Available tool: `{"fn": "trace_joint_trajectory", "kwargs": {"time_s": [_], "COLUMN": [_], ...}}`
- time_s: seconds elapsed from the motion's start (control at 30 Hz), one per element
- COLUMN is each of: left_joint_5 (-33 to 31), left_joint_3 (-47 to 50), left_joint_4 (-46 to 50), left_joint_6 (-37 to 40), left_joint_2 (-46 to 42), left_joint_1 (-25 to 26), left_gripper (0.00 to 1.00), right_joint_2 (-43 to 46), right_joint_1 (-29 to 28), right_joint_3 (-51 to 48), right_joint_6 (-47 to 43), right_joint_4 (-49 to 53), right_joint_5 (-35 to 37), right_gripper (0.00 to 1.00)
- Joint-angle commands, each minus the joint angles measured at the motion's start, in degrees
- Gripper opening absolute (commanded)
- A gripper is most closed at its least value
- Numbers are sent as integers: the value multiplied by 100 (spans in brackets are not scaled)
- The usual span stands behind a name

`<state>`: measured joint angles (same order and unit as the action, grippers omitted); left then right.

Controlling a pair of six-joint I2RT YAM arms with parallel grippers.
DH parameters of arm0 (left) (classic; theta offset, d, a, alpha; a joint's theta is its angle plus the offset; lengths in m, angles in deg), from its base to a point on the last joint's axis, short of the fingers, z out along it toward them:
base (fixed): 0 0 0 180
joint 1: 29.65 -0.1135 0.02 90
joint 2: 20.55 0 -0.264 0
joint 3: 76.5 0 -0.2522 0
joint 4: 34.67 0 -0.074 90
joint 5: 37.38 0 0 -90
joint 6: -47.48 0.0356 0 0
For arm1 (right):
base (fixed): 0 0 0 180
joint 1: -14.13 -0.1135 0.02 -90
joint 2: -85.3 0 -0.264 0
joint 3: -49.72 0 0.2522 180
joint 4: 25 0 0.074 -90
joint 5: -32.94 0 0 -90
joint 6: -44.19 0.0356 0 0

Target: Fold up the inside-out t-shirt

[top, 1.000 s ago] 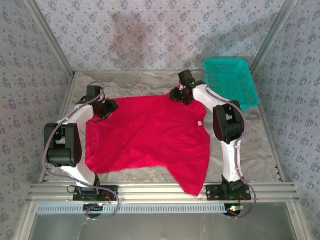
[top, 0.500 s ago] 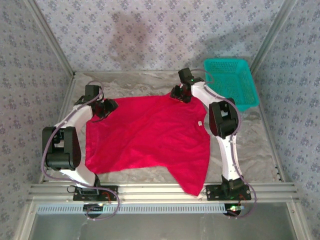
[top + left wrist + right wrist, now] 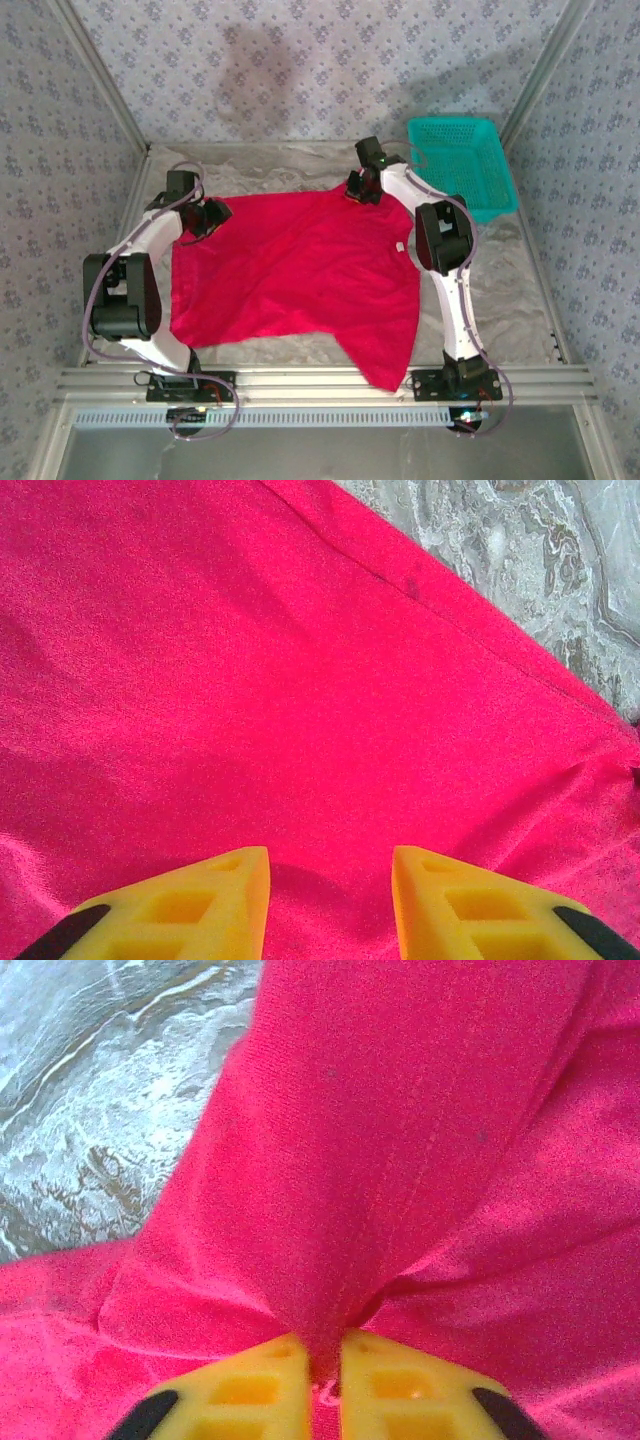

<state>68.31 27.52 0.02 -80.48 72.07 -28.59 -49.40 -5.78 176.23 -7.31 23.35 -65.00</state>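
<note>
The bright red t-shirt (image 3: 300, 270) lies spread over the middle of the table, its small white tag (image 3: 399, 247) near the right edge. My left gripper (image 3: 212, 215) hovers at the shirt's far left corner. In the left wrist view this gripper (image 3: 330, 900) is open, its yellow fingers (image 3: 215, 905) apart above flat red cloth (image 3: 280, 680). My right gripper (image 3: 358, 190) is at the shirt's far right corner. The right wrist view shows that gripper (image 3: 325, 1365) shut on a pinched ridge of the shirt (image 3: 400, 1140), the cloth drawn taut into its jaws.
A teal mesh basket (image 3: 462, 165) stands at the table's back right, just beyond the right arm. Bare grey marbled tabletop (image 3: 510, 290) runs along the right side and behind the shirt. Patterned walls close in the workspace on three sides.
The left arm has shifted slightly left and away at the shirt's far left corner. The right gripper has dropped a little and closed on the shirt.
</note>
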Motion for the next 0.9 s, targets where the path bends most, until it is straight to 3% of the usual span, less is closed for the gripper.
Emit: {"fn": "trace_joint_trajectory", "kwargs": {"time_s": [0.0,0.1,0.23,0.33,0.37,0.43,0.47,0.5,0.57,0.7,0.87], "left_joint_5": [59,12,10,72,67,62,33,-6,-91,24,329], "left_joint_3": [-153,-142,-96,-80,-65,-24,9,38,96,109,54], "left_joint_4": [122,140,113,113,113,138,165,192,205,64,-128], "left_joint_6": [122,146,93,15,-15,-45,-45,-36,-49,-166,-230], "left_joint_2": [-156,-200,-236,-265,-294,-397,-472,-547,-667,-631,-261], "left_joint_1": [-27,-34,-18,17,48,112,161,181,199,228,246], "left_gripper": [35,34,32,32,32,32,32,32,33,34,34], "right_joint_2": [-63,-57,-250,-1025,-1435,-2172,-2389,-2389,-1989,-552,135], "right_joint_1": [-37,-70,-85,-86,-82,-39,-11,20,40,-11,-11], "right_joint_3": [326,622,811,1621,2310,3662,4160,4282,3754,1421,287], "right_joint_6": [85,70,-65,-200,-194,-315,-291,-129,-172,-497,-730], "right_joint_4": [127,15,-1322,-1984,-1699,-980,-655,-514,-463,-1213,-887], "right_joint_5": [167,201,387,116,-53,-494,-749,-905,-957,-528,-387], "right_gripper": [0,0,0,4,11,43,54,58,60,62,62]}}
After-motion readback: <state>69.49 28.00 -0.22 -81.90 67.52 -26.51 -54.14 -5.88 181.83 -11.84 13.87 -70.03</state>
